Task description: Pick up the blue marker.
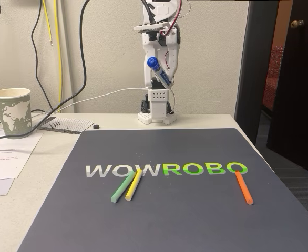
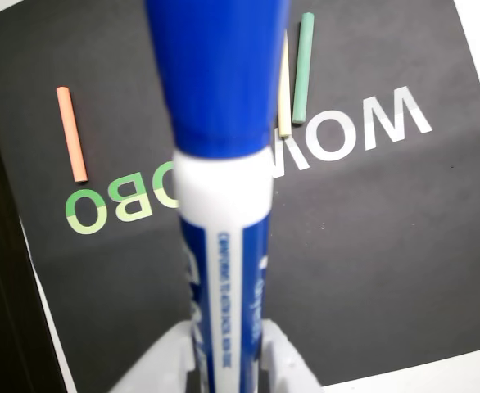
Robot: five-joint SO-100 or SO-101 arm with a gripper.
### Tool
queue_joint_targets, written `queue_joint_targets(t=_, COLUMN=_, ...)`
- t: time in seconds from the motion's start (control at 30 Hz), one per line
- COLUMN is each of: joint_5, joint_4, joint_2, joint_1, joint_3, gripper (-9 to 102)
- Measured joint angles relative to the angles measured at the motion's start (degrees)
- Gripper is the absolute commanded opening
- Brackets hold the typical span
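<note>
In the wrist view the blue marker (image 2: 222,164) is nearest the lens, its blue cap up toward the top edge and its white barrel with blue print running down into the gripper (image 2: 228,360), whose white jaws close on the barrel from both sides at the bottom edge. The marker is off the mat, held in the air. Below the gripper in that view lies the dark mat (image 2: 387,270) with its lettering upside down; a green stick (image 2: 303,67) and a yellow stick (image 2: 284,90) lie side by side just right of the cap, and an orange stick (image 2: 71,133) lies well to the left of it. In the fixed view the white arm (image 1: 159,58) stands folded upright at the far edge of the table (image 1: 33,205), and the marker (image 1: 158,71) sits tilted in the gripper (image 1: 165,80), cap up and to the left, well above the mat (image 1: 196,220). The green stick (image 1: 123,186) and yellow stick (image 1: 133,185) lie nearly touching on the mat in front of and below the gripper, slightly left; the orange stick (image 1: 244,187) lies apart to the right. A paper cup (image 1: 11,111) stands far to the left of the gripper, beside papers (image 1: 7,155) and cables (image 1: 54,63).
</note>
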Motion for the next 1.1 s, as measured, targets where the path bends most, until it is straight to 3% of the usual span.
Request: queue_joint_targets(t=1.1, joint_5=0.0, joint_4=-1.1, joint_2=0.1, joint_1=0.0, joint_3=0.0, gripper=0)
